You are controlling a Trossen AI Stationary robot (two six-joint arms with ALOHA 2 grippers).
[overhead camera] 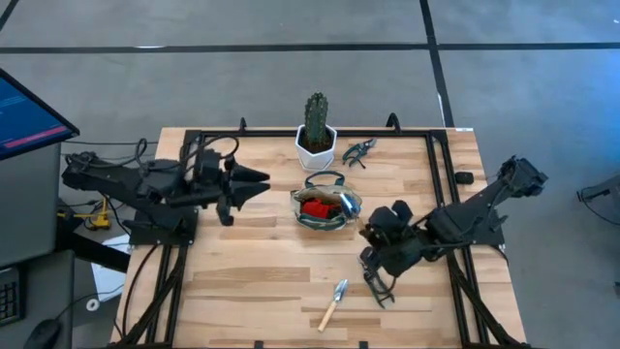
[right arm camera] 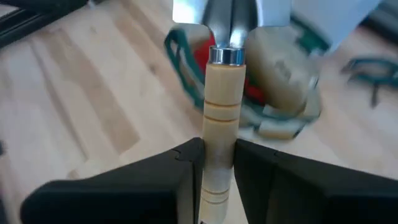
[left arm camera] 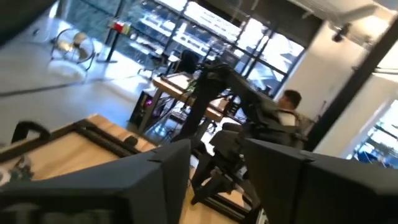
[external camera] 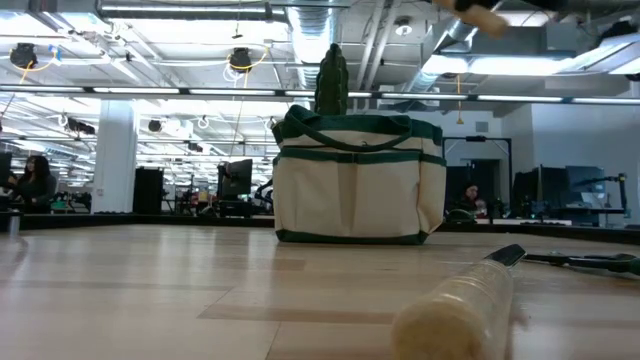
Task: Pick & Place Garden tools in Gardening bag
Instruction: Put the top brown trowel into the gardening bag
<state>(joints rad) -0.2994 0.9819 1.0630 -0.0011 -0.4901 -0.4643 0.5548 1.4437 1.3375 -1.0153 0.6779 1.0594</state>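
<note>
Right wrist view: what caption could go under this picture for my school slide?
Right end effector grips the wooden handle of a metal garden tool, its blade end over the cream fabric bag with green trim.

**Counter tally: one bag, several tools**

One gardening bag (overhead camera: 326, 206) stood on the counter (overhead camera: 252, 281). Two wooden-handled tools showed: a trowel (overhead camera: 334, 302) at six o'clock and one gripped tool (right arm camera: 221, 112). One pair of shears (overhead camera: 358, 151) lay at one o'clock. One red piece (overhead camera: 315, 206) sat inside the bag. One cactus (overhead camera: 316, 122) stood in one white pot (overhead camera: 316, 150).
</note>
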